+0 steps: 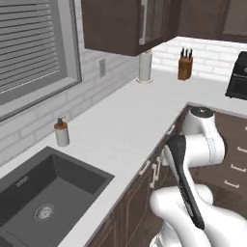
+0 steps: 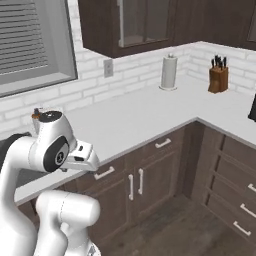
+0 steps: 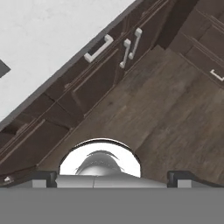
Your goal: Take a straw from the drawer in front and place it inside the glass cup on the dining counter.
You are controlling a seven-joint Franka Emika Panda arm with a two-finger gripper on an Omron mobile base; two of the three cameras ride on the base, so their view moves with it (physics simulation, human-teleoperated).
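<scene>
Dark-wood drawer (image 3: 94, 54) shut under the worktop (image 1: 125, 120), jaws (image 3: 111, 177) wide open and empty (straw unseen): risk, pulling a neighbouring cabinet handle instead.

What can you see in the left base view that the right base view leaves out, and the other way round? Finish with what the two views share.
Left base view alone: the drain of the dark sink.

Right base view alone: the full fronts of the cabinet doors.

Shared: the white worktop, the wood floor, a black appliance at the right edge, the paper towel roll, the knife block, the soap dispenser, the window blinds and the drawer with a white handle under the worktop.
</scene>
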